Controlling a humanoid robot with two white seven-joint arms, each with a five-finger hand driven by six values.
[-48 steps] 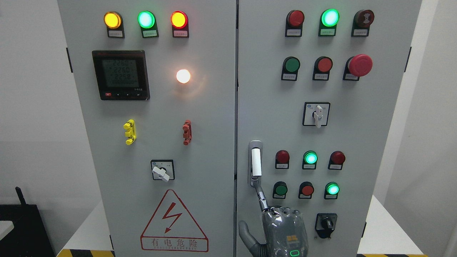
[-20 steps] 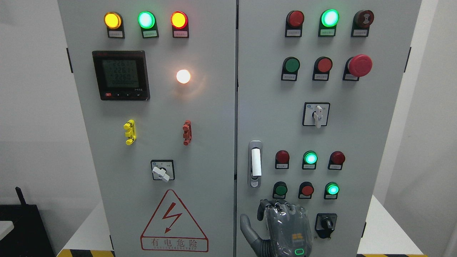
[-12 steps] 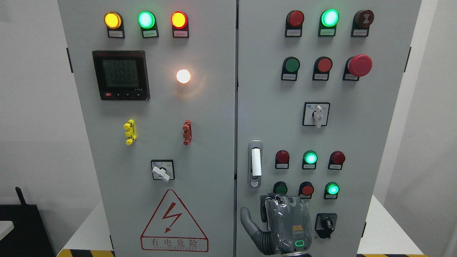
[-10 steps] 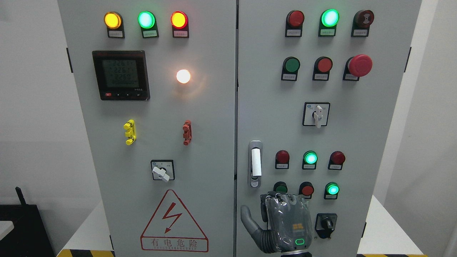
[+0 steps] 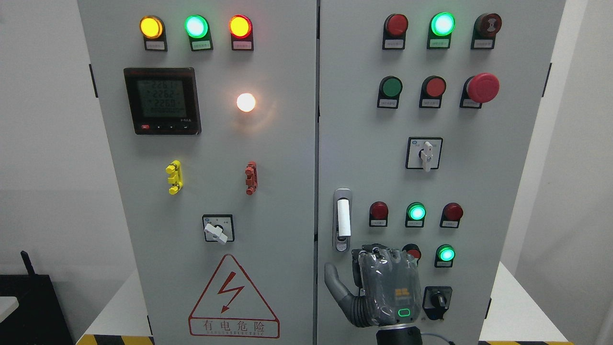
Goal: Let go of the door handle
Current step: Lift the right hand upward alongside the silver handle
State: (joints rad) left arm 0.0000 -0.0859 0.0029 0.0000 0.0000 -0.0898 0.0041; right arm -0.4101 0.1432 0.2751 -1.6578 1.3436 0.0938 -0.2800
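The door handle point(image 5: 342, 218) is a silver recessed plate with a white upright lever, set at the left edge of the cabinet's right door point(image 5: 364, 143). My right hand point(image 5: 386, 282) rises from the bottom edge, back toward the camera, just below and to the right of the handle and apart from it. Its fingers are curled over at the knuckles and hold nothing, while the thumb sticks out to the left. The knuckles cover a green button and part of a red button. The left arm does not show.
Both grey cabinet doors are closed, with the seam point(image 5: 317, 143) between them. Around the hand are a lit green lamp point(image 5: 446, 253), a black rotary knob point(image 5: 437, 300) and red and green lamps above. The left door carries a meter point(image 5: 162, 100), a selector switch point(image 5: 218, 229) and a warning triangle point(image 5: 233, 299).
The index finger, which touched the handle's lower end, has folded back with the others. The hand has since risen a little along the door, below the handle.
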